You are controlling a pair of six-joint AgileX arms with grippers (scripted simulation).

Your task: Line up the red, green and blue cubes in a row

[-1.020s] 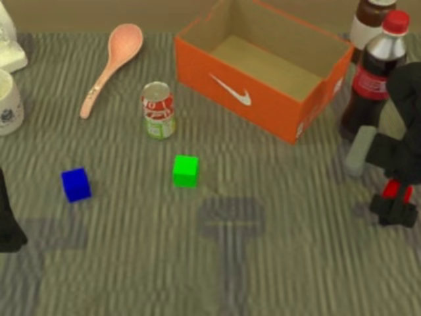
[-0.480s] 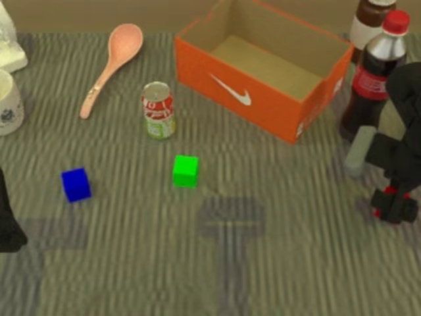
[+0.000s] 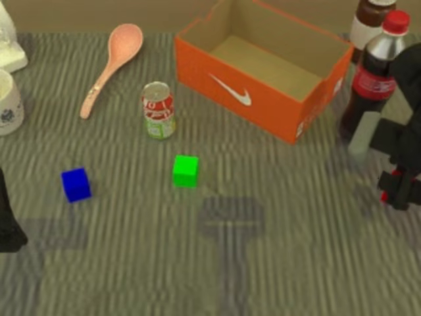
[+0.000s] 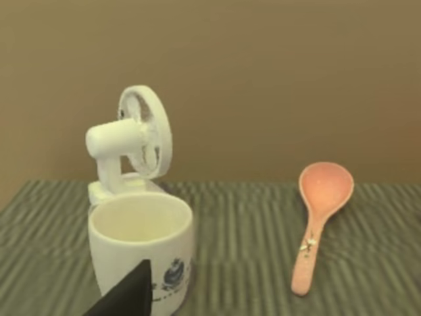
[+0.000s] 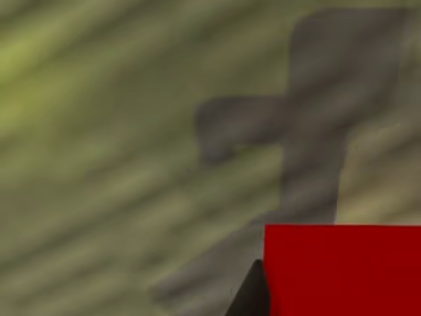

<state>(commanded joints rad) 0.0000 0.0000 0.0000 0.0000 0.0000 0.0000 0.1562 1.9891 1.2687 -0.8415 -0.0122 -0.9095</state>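
Right end effector at bench's right edge, clenched on red cube. Green cube, blue cube well apart. Left end effector's state unclear.

Both arms are black and chunky. The right arm, at the right edge of the top view, has a pale grey bar. The left arm is a plain black shape at the left edge.

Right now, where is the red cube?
The red cube is at the top view's far right edge, held in the right gripper just below the cola bottle, well away from the green cube.
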